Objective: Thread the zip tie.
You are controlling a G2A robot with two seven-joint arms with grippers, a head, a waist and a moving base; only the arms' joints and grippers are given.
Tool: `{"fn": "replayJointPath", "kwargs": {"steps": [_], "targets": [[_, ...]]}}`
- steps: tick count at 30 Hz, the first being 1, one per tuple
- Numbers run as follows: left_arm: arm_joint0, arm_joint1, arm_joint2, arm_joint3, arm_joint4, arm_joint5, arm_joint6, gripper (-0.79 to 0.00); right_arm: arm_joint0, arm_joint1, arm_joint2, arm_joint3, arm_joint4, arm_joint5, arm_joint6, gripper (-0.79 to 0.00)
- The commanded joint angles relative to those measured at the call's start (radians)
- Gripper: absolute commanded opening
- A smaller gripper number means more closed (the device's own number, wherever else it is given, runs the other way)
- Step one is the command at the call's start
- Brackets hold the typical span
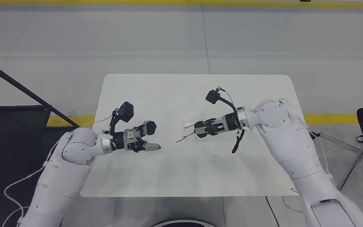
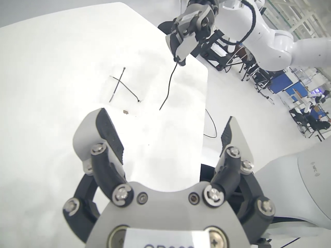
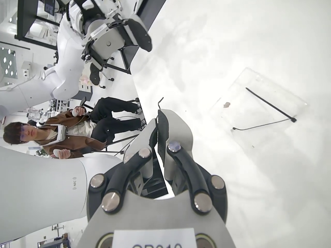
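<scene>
Two arms work over a white bench, well in from its four edges. The right gripper, fingers pinched shut, holds a black zip tie by one end, and the strip dangles above the bench. The left gripper, near it but apart, has its fingers spread wide. Two spare ties lie across each other on a clear sheet near the right gripper, beside a small brown scrap. Grey floor with a yellow line stretches beyond the far edge.
</scene>
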Motion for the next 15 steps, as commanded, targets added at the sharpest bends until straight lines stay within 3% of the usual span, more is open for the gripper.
{"fn": "replayJointPath", "kwargs": {"steps": [1,9,15], "targets": [[-0.042,0.009,0.064,0.031,-0.018,-0.019,0.019,0.0,0.008,0.0,-0.015,-0.004,0.029,0.008,0.009,-0.785],[-0.168,0.072,0.29,0.072,-0.148,-0.08,0.081,0.0,0.053,0.017,-0.101,-0.025,0.152,0.015,0.016,-0.785],[-0.177,0.081,0.29,0.089,-0.159,-0.08,0.081,0.0,0.063,0.022,-0.12,-0.025,0.162,0.009,0.01,-0.785]]}}
